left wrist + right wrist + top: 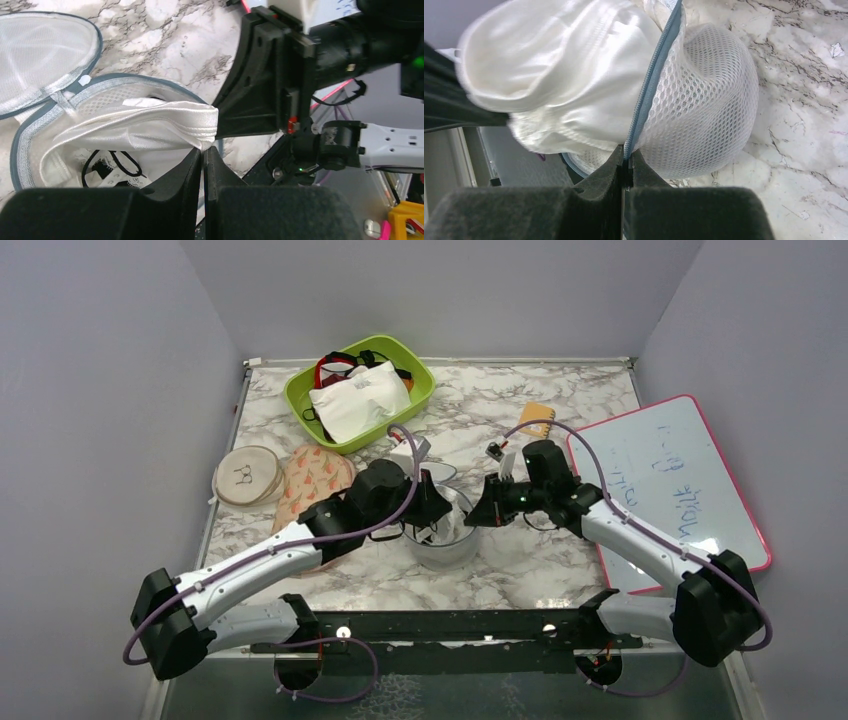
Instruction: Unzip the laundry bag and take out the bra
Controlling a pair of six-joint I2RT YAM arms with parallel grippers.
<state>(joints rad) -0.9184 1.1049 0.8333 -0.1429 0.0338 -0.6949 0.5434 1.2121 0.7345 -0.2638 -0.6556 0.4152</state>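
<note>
Two pincers meet at the centre of the marble surface [804, 75]. The left pincer [202, 151] is closed on a fold of the white satin bra [150, 125], which protrudes from the unzipped round white mesh laundry bag [704, 110]. The right pincer [625, 152] clamps the bag's grey-blue zip band [649, 85].

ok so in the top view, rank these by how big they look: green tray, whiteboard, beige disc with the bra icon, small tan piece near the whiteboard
1. whiteboard
2. green tray
3. beige disc
4. tan piece
The tray lies farther from the camera, so it may look slightly small; the order seems safe.
</note>
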